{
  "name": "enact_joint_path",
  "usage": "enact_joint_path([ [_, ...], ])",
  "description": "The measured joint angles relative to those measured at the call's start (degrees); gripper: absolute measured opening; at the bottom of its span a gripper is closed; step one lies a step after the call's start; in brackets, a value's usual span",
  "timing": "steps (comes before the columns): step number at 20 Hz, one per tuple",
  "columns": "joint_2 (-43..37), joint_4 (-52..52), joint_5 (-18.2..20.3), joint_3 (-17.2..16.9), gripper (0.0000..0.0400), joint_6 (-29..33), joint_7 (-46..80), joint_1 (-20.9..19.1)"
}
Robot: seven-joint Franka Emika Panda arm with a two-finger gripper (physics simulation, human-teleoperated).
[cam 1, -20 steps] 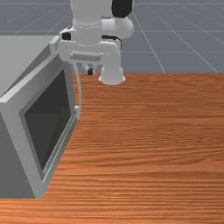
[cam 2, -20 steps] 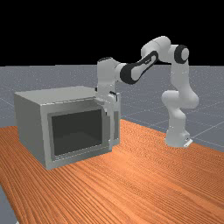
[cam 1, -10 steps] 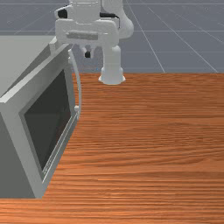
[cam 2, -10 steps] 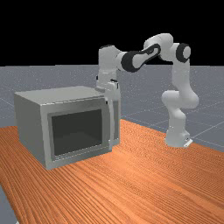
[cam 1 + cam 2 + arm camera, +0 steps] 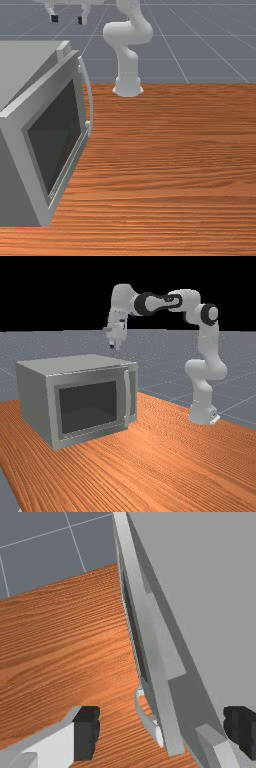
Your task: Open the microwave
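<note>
We hold our white two-finger gripper [image 5: 67, 19] with its fingers spread apart | grey, box-shaped microwave [image 5: 75, 363]: below our fingertips, not touching | its grey-framed, dark-windowed door [image 5: 55, 135]: slightly ajar, below us | curved, pale grey handle [image 5: 91, 102]: below our fingertips, well apart | orange-brown wooden table [image 5: 175, 175]: farther beneath us

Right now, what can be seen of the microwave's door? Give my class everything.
The door is a flat, upright grey panel, seemingly metal, framing a dark, glassy window. A pale, bowed handle runs up and down near its free edge. It stands slightly ajar, a wedge-shaped gap between it and the body. The open gripper hovers higher, not touching it.
</note>
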Motion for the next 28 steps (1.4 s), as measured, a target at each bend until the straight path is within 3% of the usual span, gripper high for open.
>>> enact_joint_path([
  [4, 4.4, -0.7, 0.4, -1.0, 0.0396, 2.0, -0.7, -1.4],
  [17, 12.5, -2.4, 0.8, 2.1, 0.0400, 4.9, 0.3, -1.9],
  [25, 13.3, -1.5, -1.1, 10.8, 0.0400, 4.7, 3.9, -1.2],
  [28, 18.0, 5.0, 0.0, 14.0, 0.0400, 2.9, 5.3, 0.1],
])
